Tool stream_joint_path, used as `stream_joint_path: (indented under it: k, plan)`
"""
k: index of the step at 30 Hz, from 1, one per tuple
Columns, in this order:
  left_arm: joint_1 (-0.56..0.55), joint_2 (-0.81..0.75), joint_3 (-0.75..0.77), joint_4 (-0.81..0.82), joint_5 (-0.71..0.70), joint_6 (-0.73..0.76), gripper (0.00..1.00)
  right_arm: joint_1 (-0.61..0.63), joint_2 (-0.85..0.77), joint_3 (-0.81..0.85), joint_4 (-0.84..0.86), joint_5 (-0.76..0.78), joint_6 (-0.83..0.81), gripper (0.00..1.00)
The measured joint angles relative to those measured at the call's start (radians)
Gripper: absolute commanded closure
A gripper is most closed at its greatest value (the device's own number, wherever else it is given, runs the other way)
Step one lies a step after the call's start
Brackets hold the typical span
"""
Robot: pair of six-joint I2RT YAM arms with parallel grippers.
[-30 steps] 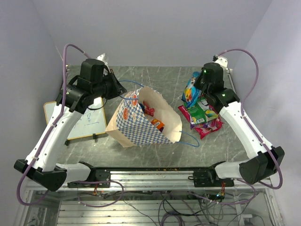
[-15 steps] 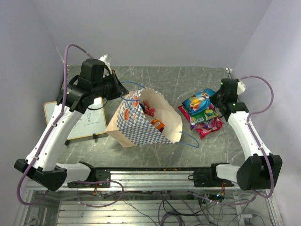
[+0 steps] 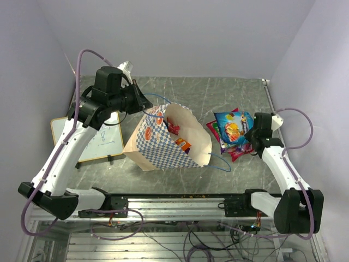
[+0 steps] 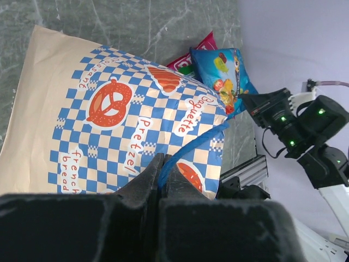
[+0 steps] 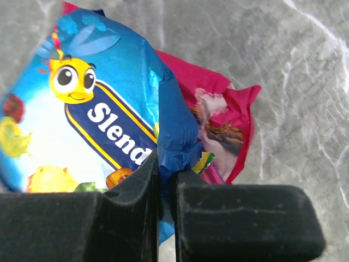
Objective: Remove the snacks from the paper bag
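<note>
Within the last second the right gripper [image 5: 165,164] has swung the glossy blue plastic snack packet [image 3: 232,126] down onto the red packets [image 3: 241,151] at 3 o'clock of the cream checkered paper bag [image 3: 163,150]. Only the release seems left, though orange packets [image 3: 182,144] remain inside. The wrist views show the grips: the right pinches the packet's edge, and the left gripper [image 4: 162,166] is clamped on the thin blue cord handle [image 4: 196,143].

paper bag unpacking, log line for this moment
left end effector: shut on blue cord handle | right end effector: shut on blue snack packet | paper bag: snacks inside
</note>
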Motion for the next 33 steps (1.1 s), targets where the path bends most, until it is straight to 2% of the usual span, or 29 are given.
stream_joint_path:
  k: [5, 11, 18, 21, 24, 27, 28, 33]
  plan:
    - [0.000, 0.023, 0.000, 0.008, 0.019, 0.000, 0.93, -0.042, 0.046, -0.091, 0.097, -0.001, -0.034, 1.00]
    - [0.000, 0.028, 0.000, 0.024, 0.036, -0.005, 0.93, -0.081, 0.093, -0.093, 0.120, -0.010, -0.066, 0.99]
    - [0.000, 0.011, -0.027, 0.055, 0.037, -0.026, 0.93, -0.081, 0.092, 0.013, 0.039, -0.040, -0.095, 0.79]
    - [0.000, 0.011, -0.030, 0.065, 0.040, -0.032, 0.93, -0.081, 0.089, 0.058, -0.001, -0.052, -0.110, 0.68]
    - [0.000, 0.011, -0.030, 0.076, 0.044, -0.038, 0.93, -0.082, 0.079, 0.087, -0.037, -0.060, -0.126, 0.54]
    - [0.000, 0.011, -0.031, 0.087, 0.050, -0.046, 0.93, -0.082, 0.075, 0.107, -0.076, -0.058, -0.140, 0.33]
    - [0.000, 0.011, -0.032, 0.093, 0.053, -0.049, 0.93, -0.082, 0.075, 0.119, -0.096, -0.052, -0.150, 0.28]
    - [0.000, 0.011, -0.048, 0.104, 0.062, -0.053, 0.93, -0.079, 0.087, 0.211, -0.162, -0.023, -0.210, 0.23]
